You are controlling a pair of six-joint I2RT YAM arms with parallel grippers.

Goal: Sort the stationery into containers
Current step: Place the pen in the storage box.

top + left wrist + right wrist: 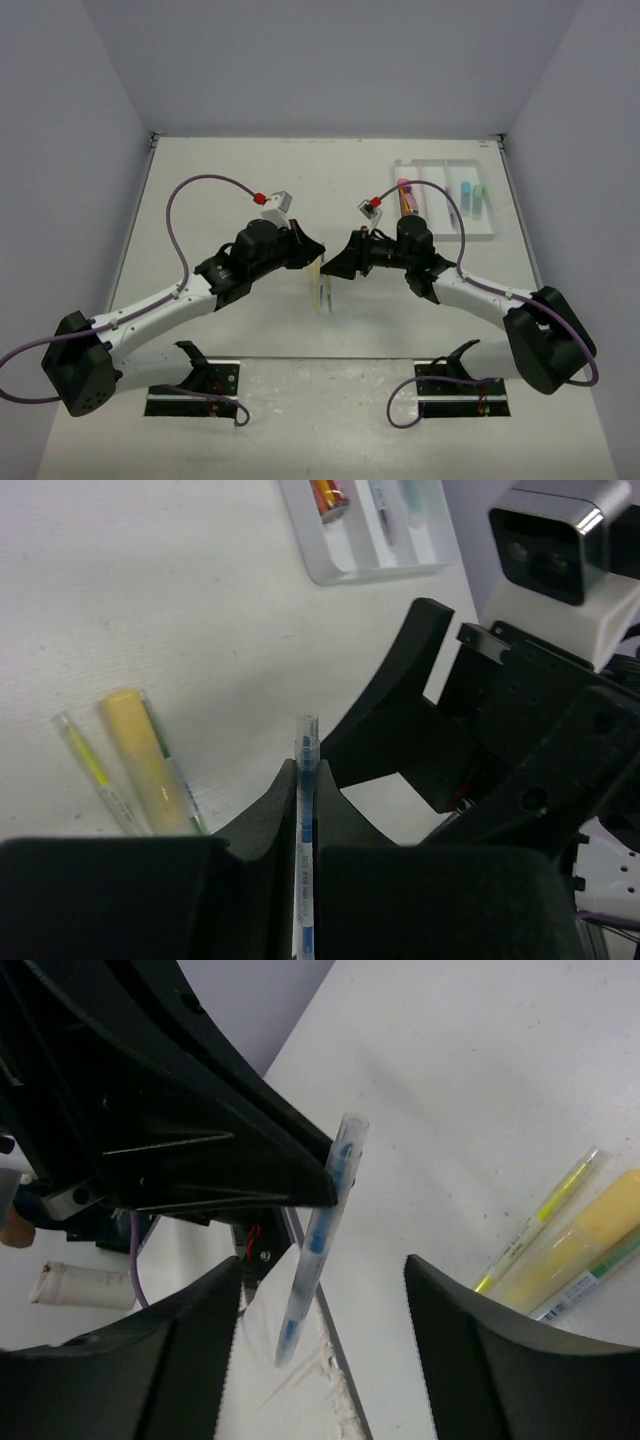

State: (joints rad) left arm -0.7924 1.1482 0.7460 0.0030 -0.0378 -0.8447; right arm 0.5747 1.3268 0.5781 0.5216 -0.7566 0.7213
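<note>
**A:** What is there, biggest things first?

**B:** A pale tabletop (250, 180). At the upper right of the overhead view sits a white three-compartment tray (440, 162) with a few items in it. Two black arms meet mid-frame.

**A:** And the fingers?

**B:** The left fingers (268, 825) are pinched shut on a thin blue pen (325, 1225). In the right wrist view its long axis stands nearly upright, crossing their tips. The right fingers (200, 1330) gape wide, one on each side of that pen, touching neither side. The right arm is nearer the tray.

**A:** Anything unclear?

**B:** The pen is barely visible from overhead. A yellow highlighter (150, 770) and a thin yellow pen (90, 770) lie on the tabletop, their near ends hidden behind the left fingers.
</note>
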